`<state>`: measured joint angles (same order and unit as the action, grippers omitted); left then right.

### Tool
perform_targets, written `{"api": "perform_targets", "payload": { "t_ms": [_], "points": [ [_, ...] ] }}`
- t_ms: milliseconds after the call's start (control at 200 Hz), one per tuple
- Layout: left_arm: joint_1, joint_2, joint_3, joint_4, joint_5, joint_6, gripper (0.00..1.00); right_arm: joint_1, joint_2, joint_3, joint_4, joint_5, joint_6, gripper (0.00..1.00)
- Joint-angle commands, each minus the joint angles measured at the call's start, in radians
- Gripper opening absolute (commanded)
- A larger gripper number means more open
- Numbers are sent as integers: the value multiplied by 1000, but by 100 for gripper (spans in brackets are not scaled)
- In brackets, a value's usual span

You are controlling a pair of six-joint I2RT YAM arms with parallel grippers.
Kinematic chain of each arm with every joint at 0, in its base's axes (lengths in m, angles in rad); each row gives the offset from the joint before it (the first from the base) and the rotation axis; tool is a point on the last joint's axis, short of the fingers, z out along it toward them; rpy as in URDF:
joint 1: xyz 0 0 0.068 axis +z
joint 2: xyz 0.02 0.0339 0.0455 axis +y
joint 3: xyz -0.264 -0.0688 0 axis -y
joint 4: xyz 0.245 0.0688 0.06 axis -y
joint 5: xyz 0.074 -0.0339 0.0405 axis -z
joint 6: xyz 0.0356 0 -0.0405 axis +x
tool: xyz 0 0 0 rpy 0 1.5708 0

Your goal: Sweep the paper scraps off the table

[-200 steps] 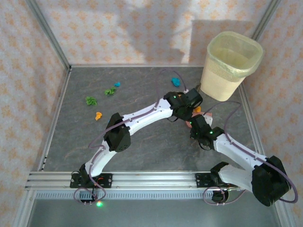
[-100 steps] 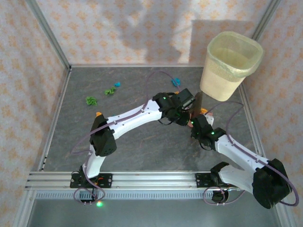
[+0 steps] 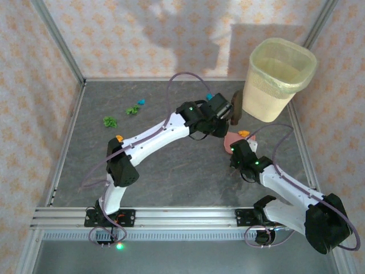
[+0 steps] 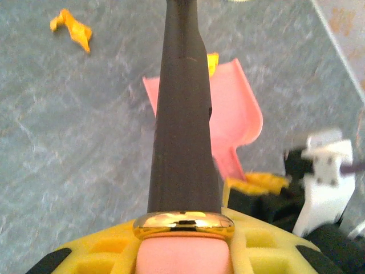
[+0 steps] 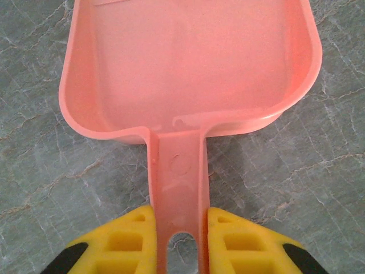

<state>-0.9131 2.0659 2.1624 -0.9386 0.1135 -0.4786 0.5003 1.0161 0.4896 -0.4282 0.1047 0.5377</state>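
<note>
Several paper scraps (image 3: 109, 121): scattered across table (image 3: 171, 177)
Left gripper (image 4: 183, 242): clenched on brush (image 4: 182, 114)
Right gripper (image 5: 179, 231): grasping dustpan (image 5: 188, 68) handle
Orange scrap (image 4: 212, 61): seemingly touching dustpan lip

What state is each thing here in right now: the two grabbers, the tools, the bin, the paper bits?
Left gripper: shut on the dark brush.
Right gripper: shut on the handle of the pink plastic dustpan.
Pink plastic dustpan: held low and level, empty in the part seen.
Cream bin: upright, open-topped, bag-lined.
Crumpled paper scraps: loose on the dark grey table, not yet swept.
</note>
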Motion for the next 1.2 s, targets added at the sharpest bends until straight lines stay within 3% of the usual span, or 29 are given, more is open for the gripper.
{"api": "perform_targets", "payload": {
  "t_ms": [0,255,450,1196],
  "points": [
    [6,106,113,-10,-9,23,0,-6,-16,-11,-3,4,-22,1],
    [8,275,311,-51,23,36,0,-6,-17,10,-27,3,-35,1],
    [18,304,330,-83,66,39,0,-6,-22,12,-26,16,-36,1],
    [-3,107,15,-22,331,50,0,-9,65,1,83,-16,-42,1]
  ]
}}
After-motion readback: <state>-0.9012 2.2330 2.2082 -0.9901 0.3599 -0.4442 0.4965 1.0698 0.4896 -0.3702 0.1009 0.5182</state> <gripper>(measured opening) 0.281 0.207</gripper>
